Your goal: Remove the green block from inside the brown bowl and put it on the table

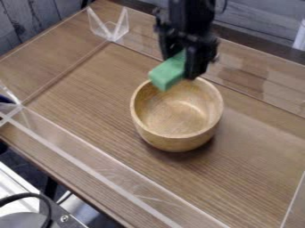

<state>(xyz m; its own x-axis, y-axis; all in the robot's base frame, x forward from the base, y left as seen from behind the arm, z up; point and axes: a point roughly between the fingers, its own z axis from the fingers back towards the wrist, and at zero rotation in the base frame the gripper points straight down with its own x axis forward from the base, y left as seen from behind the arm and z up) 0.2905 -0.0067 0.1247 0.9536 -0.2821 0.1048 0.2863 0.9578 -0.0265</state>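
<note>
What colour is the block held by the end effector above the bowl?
Bright green block, plain and unpatterned; the single camera view shows it clearly.

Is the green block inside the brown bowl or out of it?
Out. The green block hangs above the brown bowl's far rim, gripped by the shut gripper; the bowl's inside shows only bare wood.

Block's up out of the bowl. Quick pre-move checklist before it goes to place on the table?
1. Gripper shut on the green block: ok.
2. Block lifted above the brown bowl rim: ok.
3. Bowl upright, nothing left inside: ok.
4. Bare table beside the bowl for placing: ok.
5. Block level in the grip: not ok, it hangs tilted.
6. How firm the grip is: cannot tell.
</note>
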